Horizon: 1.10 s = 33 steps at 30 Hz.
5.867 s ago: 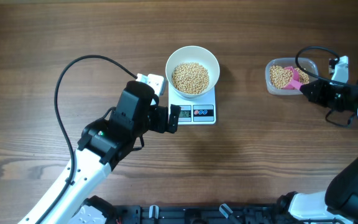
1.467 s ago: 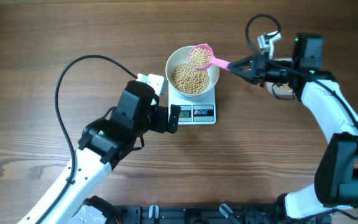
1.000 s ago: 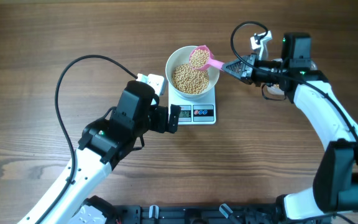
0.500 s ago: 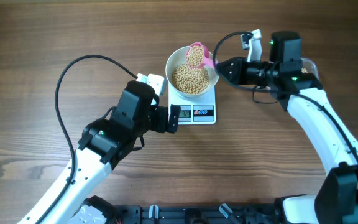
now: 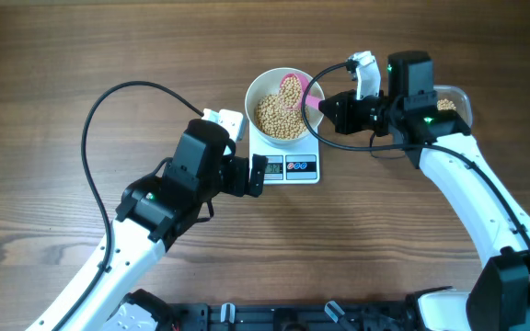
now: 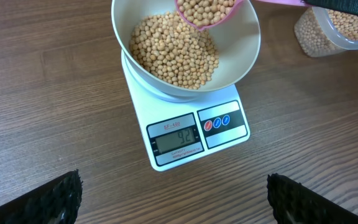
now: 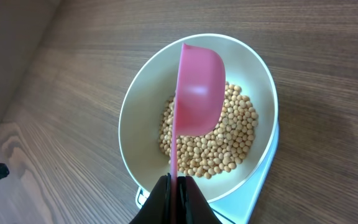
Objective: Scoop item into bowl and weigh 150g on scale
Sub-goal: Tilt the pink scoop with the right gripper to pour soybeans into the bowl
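On the bench [image 5: 431,257], the scale [image 5: 302,167] bears the bowl [image 5: 258,87], where light, roll-prone beans [image 5: 279,115] are tipped from a stiff scoop [image 7: 197,93], pinched by its thin handle in the clenched right end effector [image 7: 178,186]; the left end effector [image 5: 258,175] is seen released.

The pink scoop [image 5: 290,85] and right hand [image 5: 325,103] crowd the right rim of the bowl [image 5: 250,108]; its left side stands open.

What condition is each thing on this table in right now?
bowl, on scale, part full
beans, mostly in bowl
scale, on, display reads 92
pink scoop, tipped over bowl, beans inside
clear tub, open, beans inside
left tool, open, empty
right tool, shut on pink scoop
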### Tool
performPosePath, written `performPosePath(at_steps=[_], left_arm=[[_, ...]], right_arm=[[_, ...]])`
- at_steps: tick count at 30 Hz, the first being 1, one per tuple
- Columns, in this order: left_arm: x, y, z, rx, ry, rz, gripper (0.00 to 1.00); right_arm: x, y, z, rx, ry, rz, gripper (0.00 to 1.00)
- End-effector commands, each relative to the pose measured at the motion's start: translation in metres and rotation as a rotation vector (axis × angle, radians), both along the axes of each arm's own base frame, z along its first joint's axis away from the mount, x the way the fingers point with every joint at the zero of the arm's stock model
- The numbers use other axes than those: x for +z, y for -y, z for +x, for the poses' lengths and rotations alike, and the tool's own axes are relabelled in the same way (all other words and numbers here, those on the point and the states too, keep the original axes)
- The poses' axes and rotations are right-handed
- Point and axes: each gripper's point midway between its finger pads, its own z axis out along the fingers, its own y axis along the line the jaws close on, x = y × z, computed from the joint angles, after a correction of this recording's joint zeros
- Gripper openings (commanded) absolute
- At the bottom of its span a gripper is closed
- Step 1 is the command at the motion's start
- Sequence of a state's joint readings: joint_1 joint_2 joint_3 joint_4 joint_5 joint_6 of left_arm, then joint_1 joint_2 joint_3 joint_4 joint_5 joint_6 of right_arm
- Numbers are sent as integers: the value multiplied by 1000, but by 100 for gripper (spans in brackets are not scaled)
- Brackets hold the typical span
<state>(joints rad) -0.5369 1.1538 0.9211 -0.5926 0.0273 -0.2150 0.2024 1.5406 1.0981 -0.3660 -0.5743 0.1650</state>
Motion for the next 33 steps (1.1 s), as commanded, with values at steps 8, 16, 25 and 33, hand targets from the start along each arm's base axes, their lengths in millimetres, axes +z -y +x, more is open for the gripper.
performPosePath(at_steps=[8, 16, 25, 33], left_arm=[[4, 4, 1, -11, 5, -10, 100], [5, 4, 1, -11, 5, -10, 100], [5, 4, 1, -11, 5, -10, 100], [5, 4, 1, -11, 5, -10, 100]], right_arm=[[26, -2, 6, 33, 108, -21, 4], [26, -2, 6, 42, 119, -28, 4], [27, -4, 4, 135, 203, -78, 5], [23, -3, 1, 197, 250, -131, 5]])
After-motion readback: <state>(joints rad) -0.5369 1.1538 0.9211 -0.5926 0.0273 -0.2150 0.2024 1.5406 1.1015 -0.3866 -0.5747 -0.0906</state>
